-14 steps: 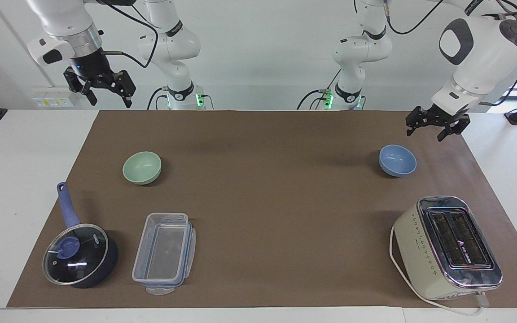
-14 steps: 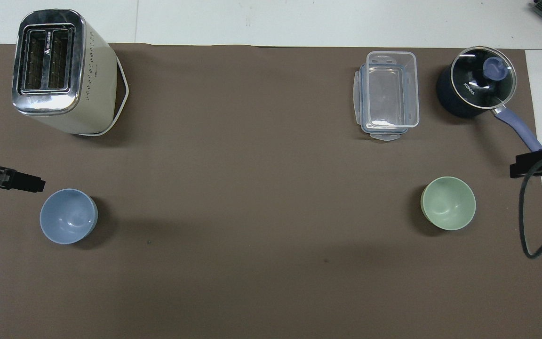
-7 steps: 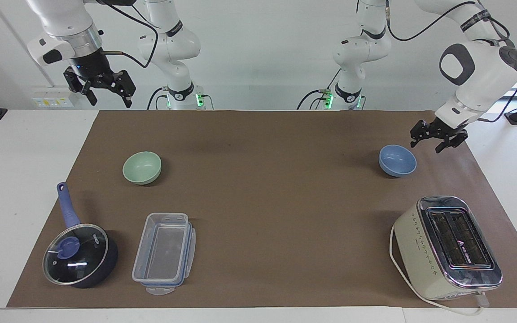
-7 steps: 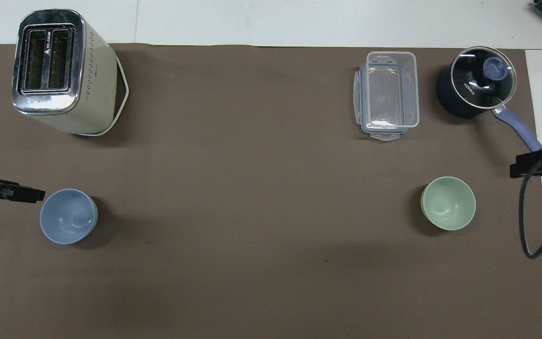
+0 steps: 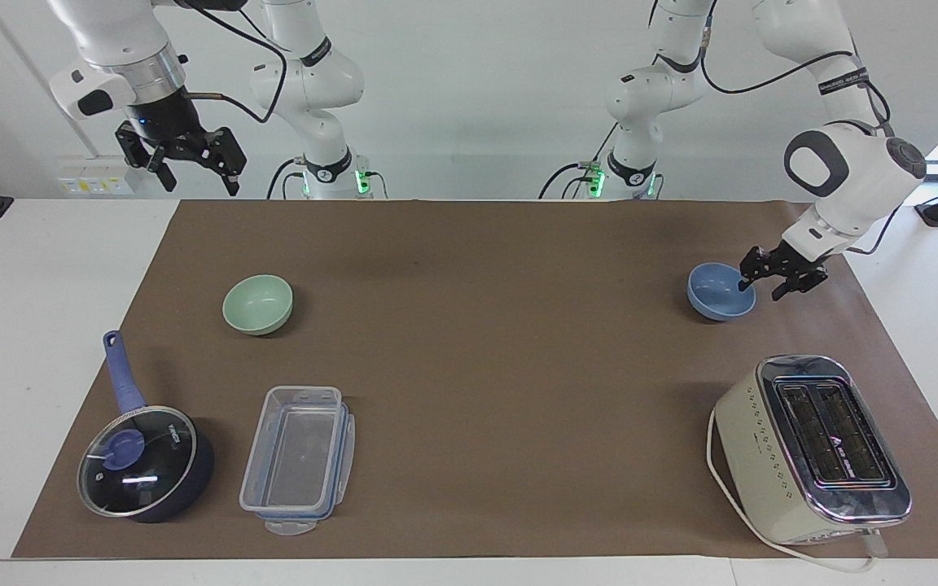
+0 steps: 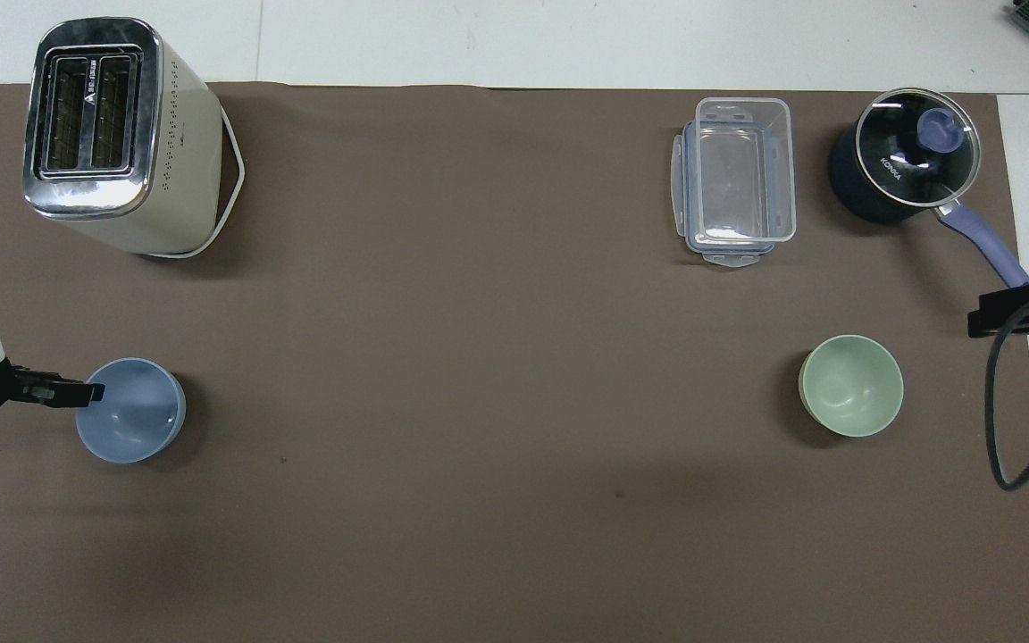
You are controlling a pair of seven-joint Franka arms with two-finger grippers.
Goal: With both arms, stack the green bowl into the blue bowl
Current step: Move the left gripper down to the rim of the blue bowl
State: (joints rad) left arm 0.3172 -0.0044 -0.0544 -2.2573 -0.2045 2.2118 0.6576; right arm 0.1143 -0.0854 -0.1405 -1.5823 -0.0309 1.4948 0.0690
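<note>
The pale green bowl sits upright on the brown mat toward the right arm's end. Toward the left arm's end sits the blue bowl, also upright. My left gripper is down at the blue bowl's rim on the side toward the table's end. It is open and straddles that rim, with one finger inside the bowl and the other outside. My right gripper waits open and empty, raised over the mat's side.
A cream toaster with its cord stands farther from the robots than the blue bowl. A clear plastic container and a dark blue lidded saucepan lie farther out than the green bowl.
My left gripper has come down and toward the blue bowl, from above the mat's edge to its rim, and its fingers have narrowed. The right arm and both bowls have stayed put.
</note>
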